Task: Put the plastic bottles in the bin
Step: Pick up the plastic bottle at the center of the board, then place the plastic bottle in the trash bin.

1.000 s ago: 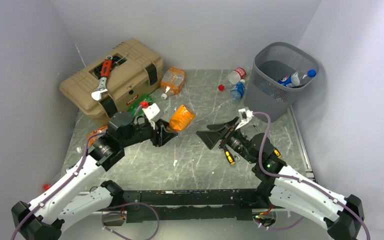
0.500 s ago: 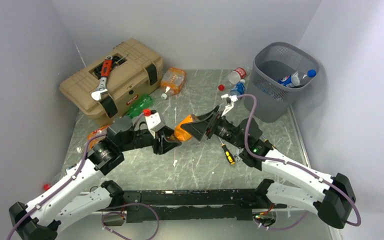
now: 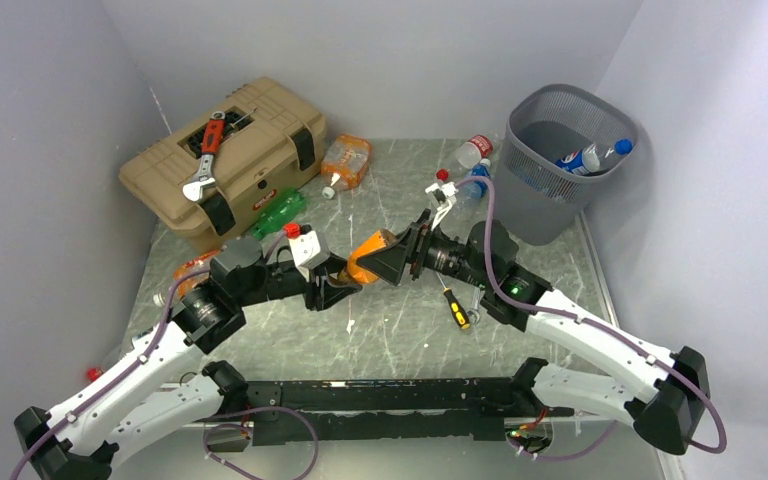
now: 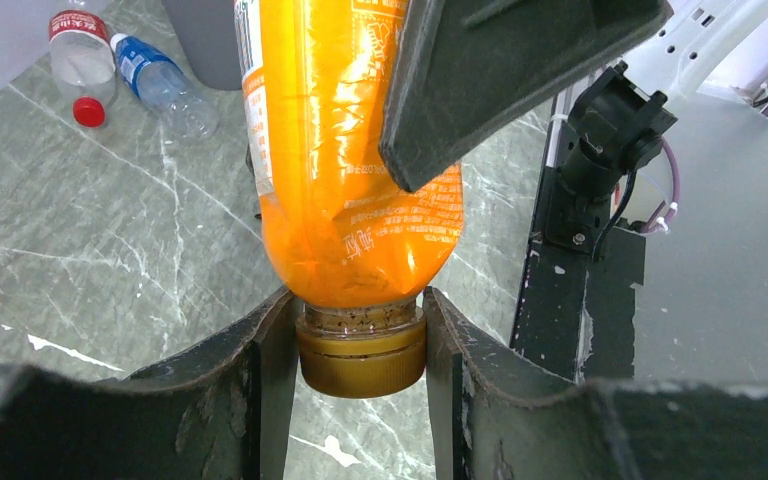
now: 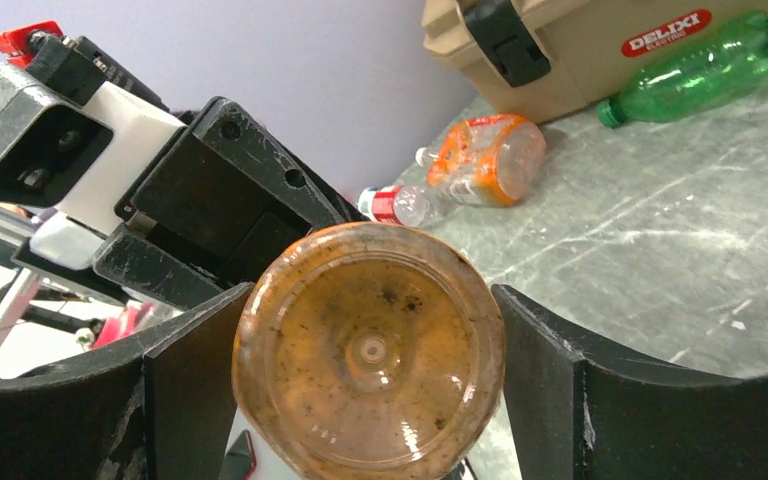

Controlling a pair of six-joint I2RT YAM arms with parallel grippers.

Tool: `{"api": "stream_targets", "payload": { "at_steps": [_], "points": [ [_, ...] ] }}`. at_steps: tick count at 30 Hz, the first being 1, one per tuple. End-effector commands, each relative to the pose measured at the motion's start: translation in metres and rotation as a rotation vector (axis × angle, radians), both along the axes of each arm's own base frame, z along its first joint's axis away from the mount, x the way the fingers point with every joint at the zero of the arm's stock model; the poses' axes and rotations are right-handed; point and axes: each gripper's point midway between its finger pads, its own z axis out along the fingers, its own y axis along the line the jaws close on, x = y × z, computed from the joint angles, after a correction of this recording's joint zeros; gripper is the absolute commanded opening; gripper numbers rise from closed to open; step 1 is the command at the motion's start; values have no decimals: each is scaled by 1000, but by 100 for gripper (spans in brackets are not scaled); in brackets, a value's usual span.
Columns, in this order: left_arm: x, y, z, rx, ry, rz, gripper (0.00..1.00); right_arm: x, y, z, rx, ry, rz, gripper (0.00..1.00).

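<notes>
Orange bottle in handover: pinches its cap in the left end effector above the middle of the worktop, brackets its base with the wide, not yet gripping right end effector, and risks a drop short of the far-right-corner bin if the left lets go early.

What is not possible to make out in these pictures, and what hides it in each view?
Right wrist view: whether the right gripper touches the orange bottle; any gap is too narrow to judge.
Top view: the bottom of the bin, hidden by its own wall.
Left wrist view: the bottle's upper part, cut off by the top edge and covered by one of the right gripper's fingers.
</notes>
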Motion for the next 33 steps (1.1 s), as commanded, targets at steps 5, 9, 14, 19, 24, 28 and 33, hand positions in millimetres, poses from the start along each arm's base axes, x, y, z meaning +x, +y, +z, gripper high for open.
{"api": "stream_targets", "payload": {
  "at_steps": [5,9,14,19,24,28,33],
  "points": [
    [-1,0,6,0,-58,-15,0,-12,-9,20,-96,-73,45,84],
    [-2,0,6,3,-62,-24,0,-14,-4,15,-85,-53,70,67],
    [-6,-2,4,7,-60,-49,0,-17,-1,19,-53,-46,95,66],
    [-5,-2,4,11,-62,-46,0,-17,3,18,-36,-39,108,63],
    [-4,-1,5,9,-50,-27,2,-16,2,18,-30,-51,107,33],
    [-4,-1,6,11,-42,-22,21,-17,-1,20,-32,-76,101,12],
    [-4,-1,6,8,-43,-23,37,-17,-6,27,-18,-109,80,0]
  ]
}}
